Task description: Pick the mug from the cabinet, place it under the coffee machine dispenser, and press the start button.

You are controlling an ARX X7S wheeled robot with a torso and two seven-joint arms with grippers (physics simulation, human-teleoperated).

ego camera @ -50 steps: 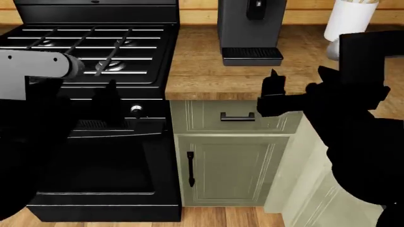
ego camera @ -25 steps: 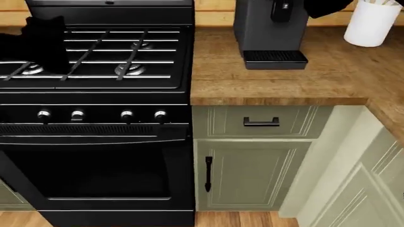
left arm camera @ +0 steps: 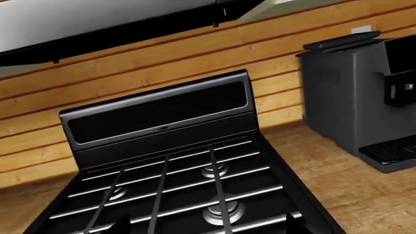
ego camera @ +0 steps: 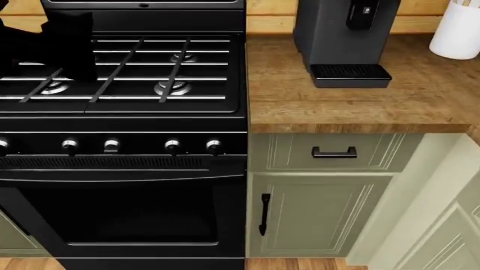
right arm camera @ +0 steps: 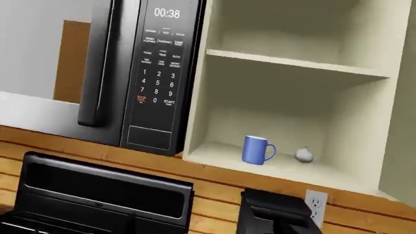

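Still at the first step, by the look of it: reaching for the mug (right arm camera: pixel 258 149), upright on the bottom shelf of the open cabinet (right arm camera: pixel 286 168), just beside a small grey object (right arm camera: pixel 303 155), right of the microwave (right arm camera: pixel 140 73) and above the coffee machine (ego camera: pixel 341 34); not yet grasped; right gripper out of sight in every view, so cannot tell open or closed; left gripper (ego camera: pixel 64 42) dark over the far-left stove (ego camera: pixel 135 73), state unclear; next, probably raise the right arm toward the shelf, clear of the shelf above; start button (ego camera: pixel 367 9) untouched; white cylinder (ego camera: pixel 457 34) far right on the counter.
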